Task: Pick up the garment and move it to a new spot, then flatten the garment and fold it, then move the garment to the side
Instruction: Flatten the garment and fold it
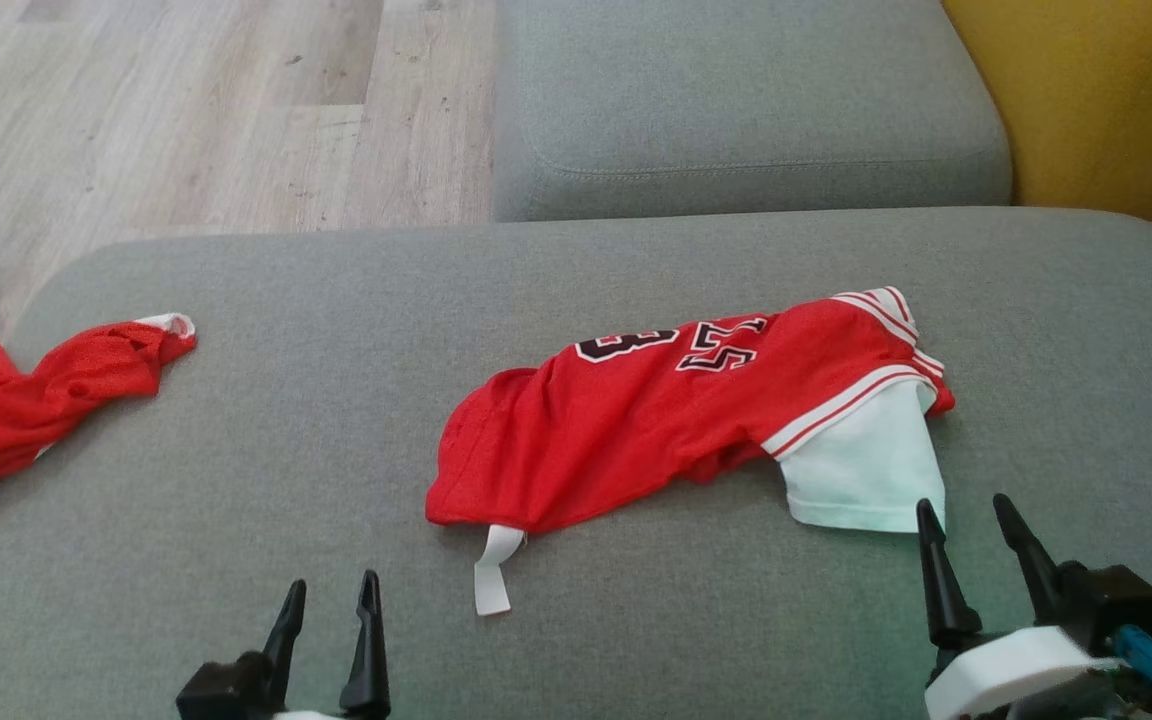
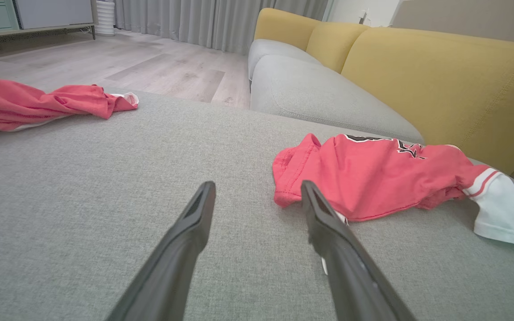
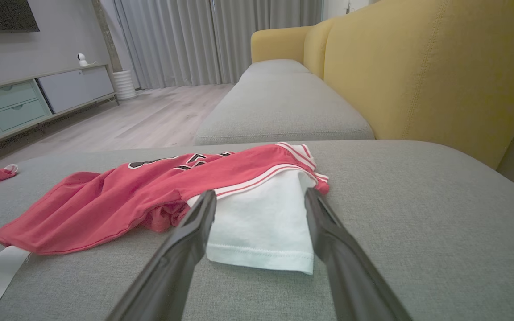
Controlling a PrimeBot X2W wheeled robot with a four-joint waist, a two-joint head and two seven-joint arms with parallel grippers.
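A second red garment (image 1: pixel 46 400) lies crumpled at the left edge of the grey cushion (image 1: pixel 266 470). The left gripper (image 1: pixel 333 582) hovers with jaws wide, holding nothing. The garment (image 1: pixel 656 420), a red jersey, lies mid-cushion, its long axis running from the near-left hem to the striped far-right end. Its white sleeve (image 1: pixel 866 470) points toward the right gripper (image 1: pixel 963 503), also spread wide and empty

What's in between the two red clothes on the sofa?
Nothing but bare grey cushion lies between the red jersey and the other red garment, as the head view shows.
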